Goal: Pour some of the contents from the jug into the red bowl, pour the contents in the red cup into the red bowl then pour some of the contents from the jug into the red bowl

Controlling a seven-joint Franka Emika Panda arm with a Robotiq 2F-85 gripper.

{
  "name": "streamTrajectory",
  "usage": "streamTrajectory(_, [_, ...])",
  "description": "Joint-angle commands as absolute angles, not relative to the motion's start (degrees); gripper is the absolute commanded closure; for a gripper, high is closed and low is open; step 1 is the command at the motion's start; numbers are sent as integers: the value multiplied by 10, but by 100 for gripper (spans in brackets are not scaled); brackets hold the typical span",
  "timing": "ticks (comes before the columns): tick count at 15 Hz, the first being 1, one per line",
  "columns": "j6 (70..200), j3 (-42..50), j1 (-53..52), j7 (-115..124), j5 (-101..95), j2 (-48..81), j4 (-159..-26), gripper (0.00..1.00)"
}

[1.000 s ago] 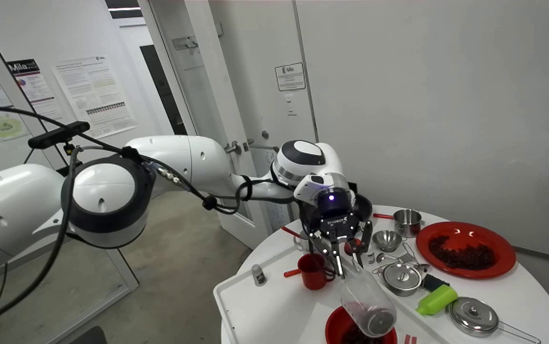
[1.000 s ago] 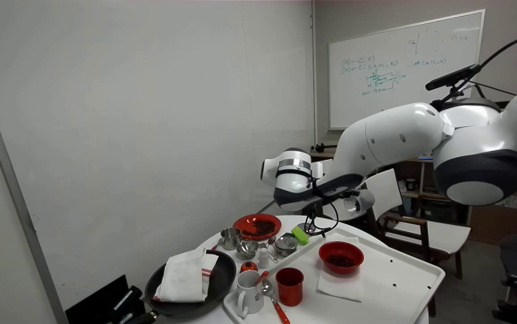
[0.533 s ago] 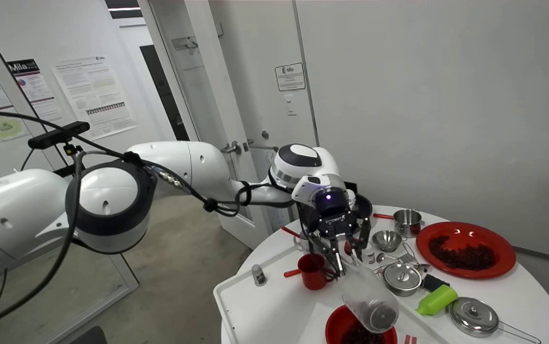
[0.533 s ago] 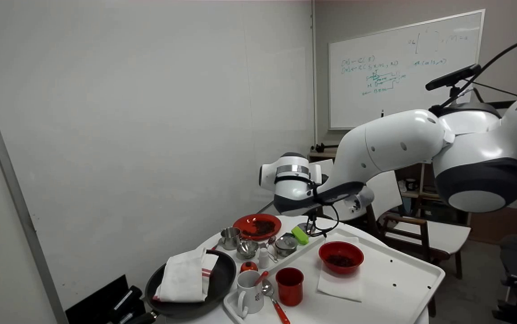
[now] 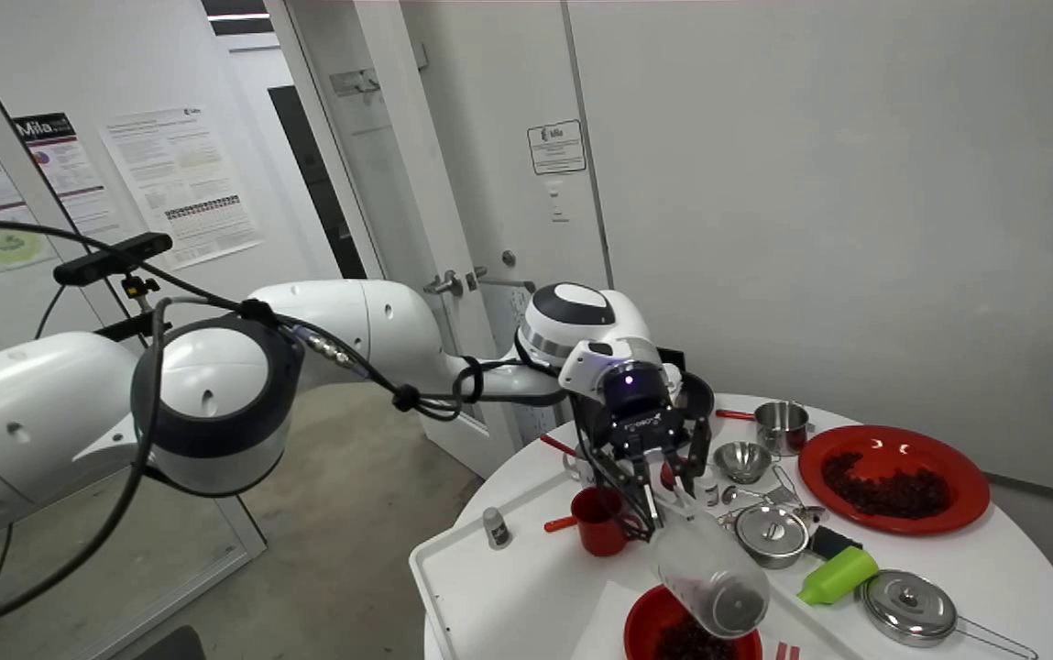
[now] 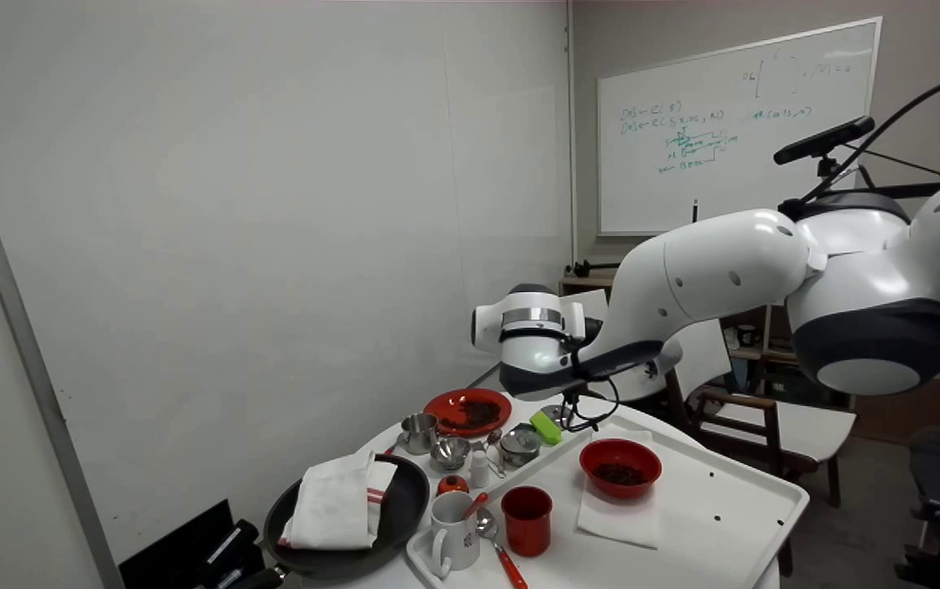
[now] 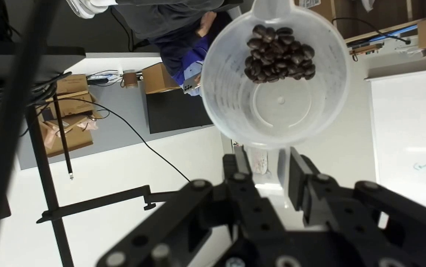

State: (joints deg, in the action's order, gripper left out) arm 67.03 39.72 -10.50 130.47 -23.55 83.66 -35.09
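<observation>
Above the tray [image 5: 508, 596], probably near one edge, the gripper [image 7: 267, 157] pinches the handle [image 7: 271, 172] of the jug [image 7: 276, 92]; its plastic seems light but slippery, best held there.

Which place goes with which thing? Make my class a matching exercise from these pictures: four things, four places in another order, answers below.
Things
1. jug
2. towel
3. red bowl
4. red plate

Places
A. on the table, outside the tray
B. held in the gripper
C. standing in the tray
D. lying in the black pan

Right pairs: 1-B; 2-D; 3-C; 4-A
</observation>
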Motion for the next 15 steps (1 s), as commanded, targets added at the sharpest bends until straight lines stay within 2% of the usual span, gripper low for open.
streamTrajectory(1, [656,402,-116,1318,-265,839,-356,89])
streamTrajectory(15, [656,372,-108,1285,-293,839,-344,89])
